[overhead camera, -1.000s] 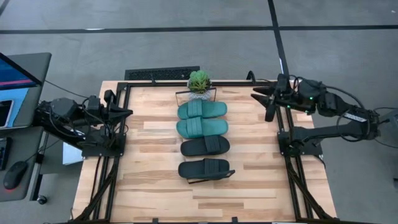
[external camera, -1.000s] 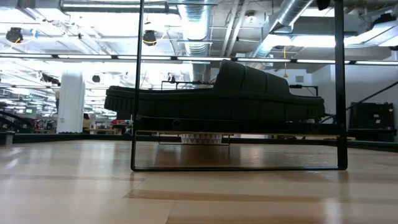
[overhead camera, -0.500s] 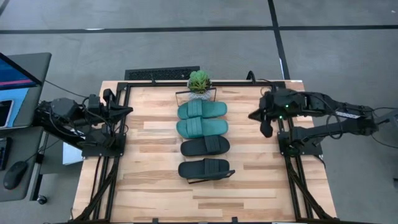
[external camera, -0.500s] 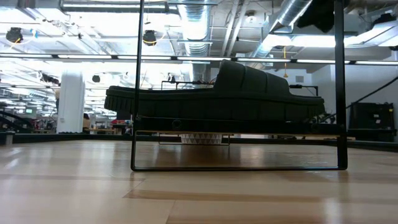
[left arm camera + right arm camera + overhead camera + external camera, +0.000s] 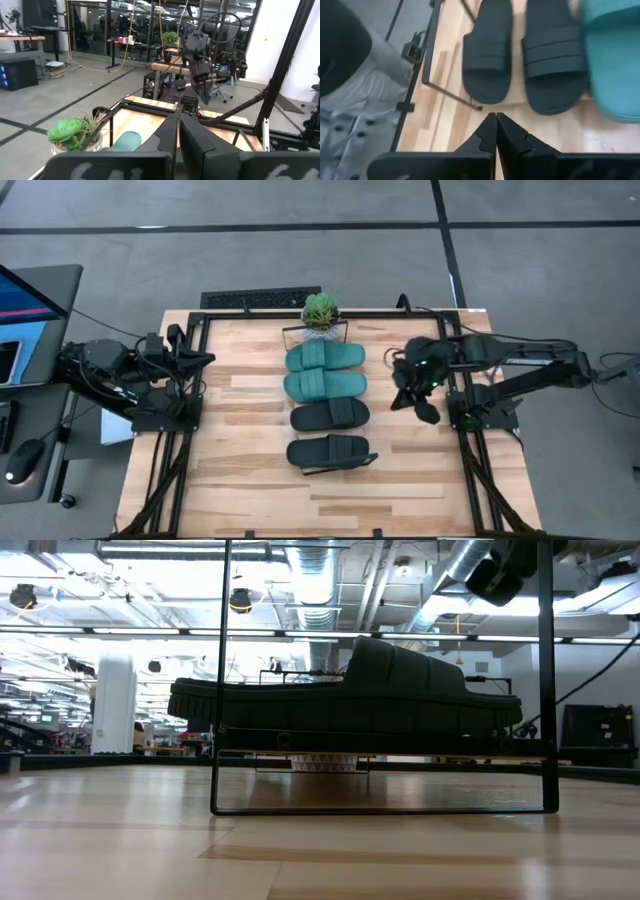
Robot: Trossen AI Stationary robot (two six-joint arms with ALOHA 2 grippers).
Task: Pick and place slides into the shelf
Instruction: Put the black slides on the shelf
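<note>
Four slides lie side by side in a row at the table's middle: two teal ones [image 5: 325, 357] [image 5: 325, 385] at the far end, two black ones [image 5: 330, 415] [image 5: 330, 451] nearer. They rest sole-down along the shelf, whose black wire end [image 5: 340, 468] shows by the nearest slide. In the low view that slide [image 5: 345, 700] sits on the shelf plank [image 5: 450, 756]. My right gripper [image 5: 403, 398] is shut and empty, above the table just right of the slides, tipped down toward the black ones [image 5: 487, 45]. My left gripper [image 5: 205, 360] is shut and empty at the table's left edge.
A small potted green plant [image 5: 320, 312] stands at the shelf's far end. Black frame rails run along the table's left [image 5: 175, 460] and right [image 5: 480, 470] sides. Bare tabletop [image 5: 250, 420] lies on both sides of the slides. A desk with a screen [image 5: 25, 300] stands left of the table.
My right gripper has swung from the table's far right corner toward the near edge and leftward, toward the slides, and has tipped downward. Its fingers have closed. The slides and the shelf have not moved.
</note>
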